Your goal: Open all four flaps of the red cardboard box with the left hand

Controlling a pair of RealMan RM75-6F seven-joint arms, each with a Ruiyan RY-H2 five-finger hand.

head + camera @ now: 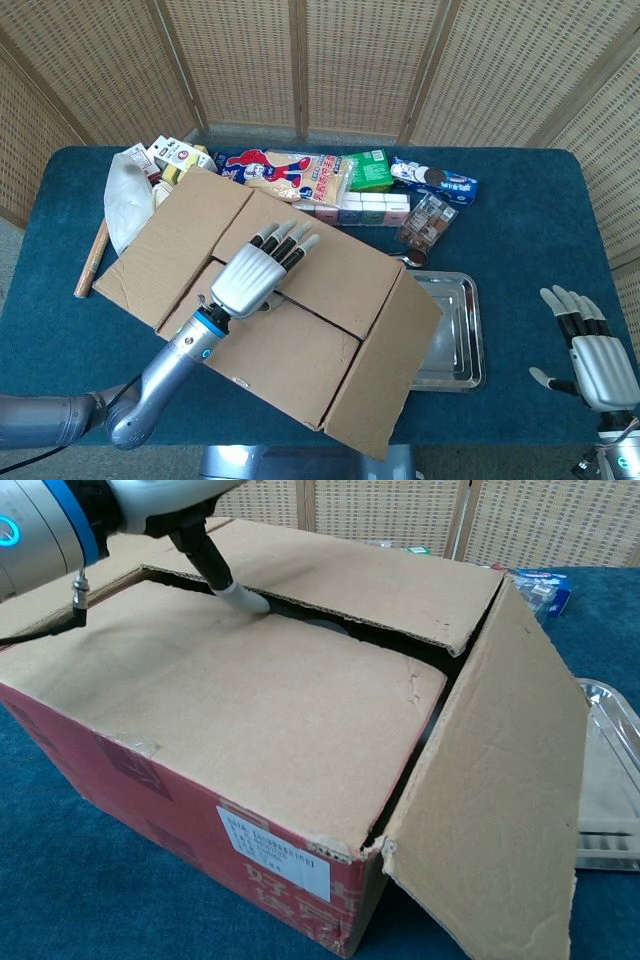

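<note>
- Left hand [255, 274] is held flat over the top of the red cardboard box [250, 810], fingers extended and slightly apart, nothing gripped.
- One fingertip [245, 597] is set at the seam between the near flap [230, 700] and the far flap [340, 575]; the near flap's edge is seen pressed down slightly there.
- Side flaps are folded outward: one to the hand's right [510, 770], one to its left [170, 245].
- Right hand [590, 355] is kept well apart at the table [530, 240] edge, fingers spread, holding nothing.
- Steel tray [455, 335] lies right of the box.
</note>
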